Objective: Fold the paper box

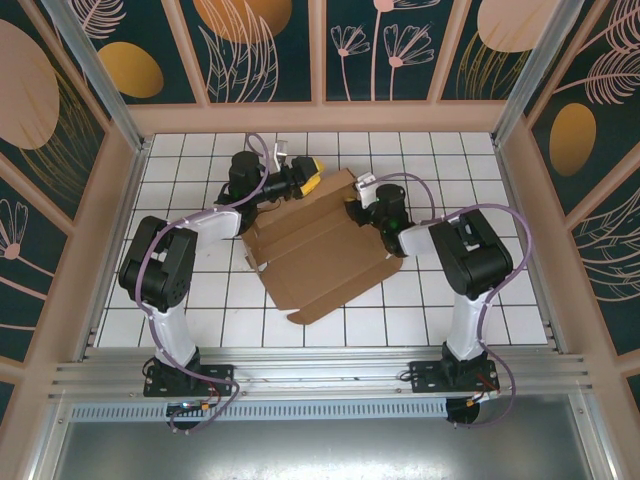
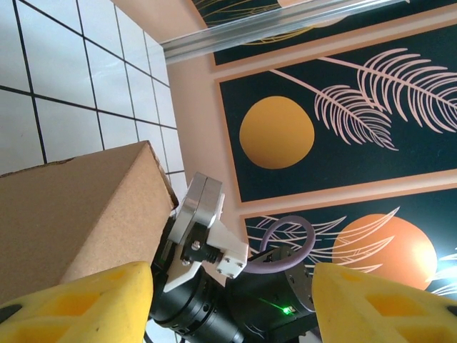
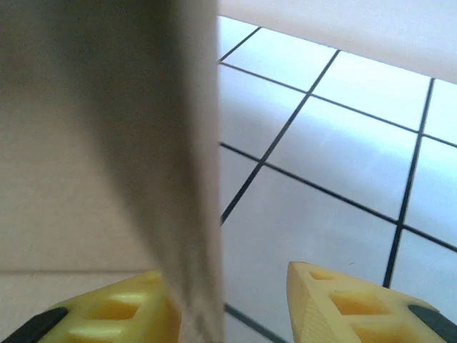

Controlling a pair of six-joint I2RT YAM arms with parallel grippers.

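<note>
The paper box (image 1: 320, 255) is a brown cardboard sheet lying partly folded on the white tiled table, its far flaps raised. My left gripper (image 1: 308, 180) hovers at the box's far edge. In the left wrist view this gripper (image 2: 232, 286) stands open, with a raised flap (image 2: 78, 214) just beside its left finger (image 2: 78, 304) and nothing clasped. My right gripper (image 1: 357, 197) is at the far right flap. In the right wrist view the gripper (image 3: 228, 286) is open around a blurred upright flap (image 3: 143, 164), which leans on the left finger (image 3: 107, 314), apart from the right one.
The right arm's wrist (image 2: 235, 286) sits close in front of the left gripper. Painted wall panels (image 1: 320, 50) and aluminium posts (image 1: 95, 70) enclose the table. Bare tiles lie left of the box (image 1: 210, 290) and along the near edge (image 1: 400, 320).
</note>
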